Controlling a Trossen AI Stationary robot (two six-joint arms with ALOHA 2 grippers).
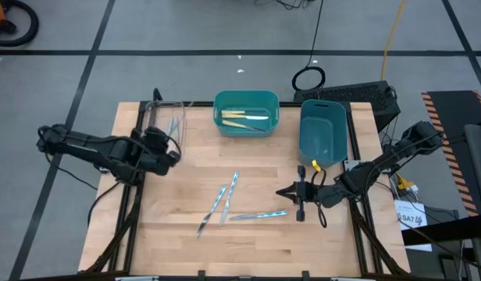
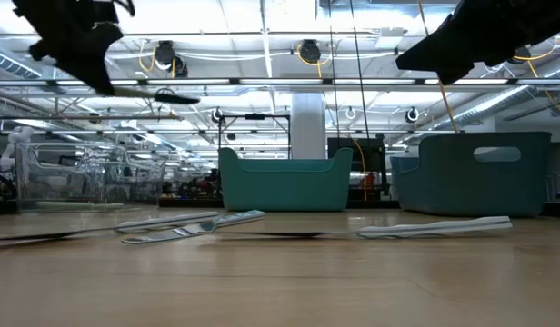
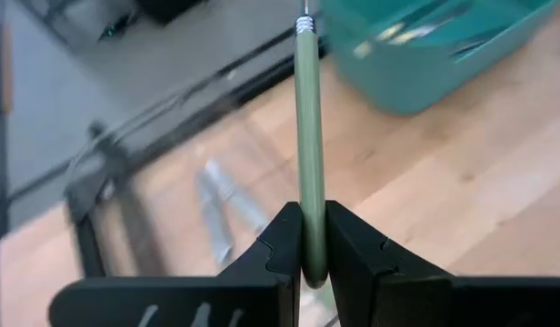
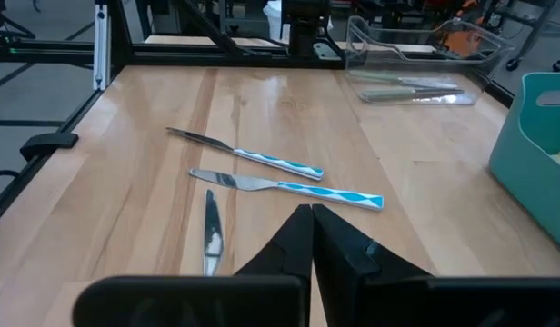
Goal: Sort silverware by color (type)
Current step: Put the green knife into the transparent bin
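Progress: we judge it past halfway; yellow-handled pieces point(image 1: 244, 118) already lie in the teal bin point(image 1: 246, 99) at 12 o'clock, pale green ones point(image 1: 173, 127) in the clear tray point(image 1: 164, 106) at 10 o'clock.
In hand: left gripper point(image 1: 169, 154) at 9 o'clock, just beside the clear tray, fingers pinching a pale green-handled utensil point(image 3: 308, 136); we judge this one is bound for the tray.
Left to do: three light blue-handled knives point(image 1: 225, 201) on the table point(image 1: 248, 250) near centre, about 6 o'clock; none sorted yet, as far as we see.
Blue bin point(image 1: 324, 131): at 1 o'clock; contents not clear to us.
Right gripper point(image 1: 301, 193): at 3 o'clock, hovering beside the blue knives, fingers pressed together, holding nothing.
Look of silverware: thin, silver metal ends; blue handles point(image 4: 330, 192) carry a white wavy pattern, blades plain; green handle smooth, matte, with a ribbed metal collar.
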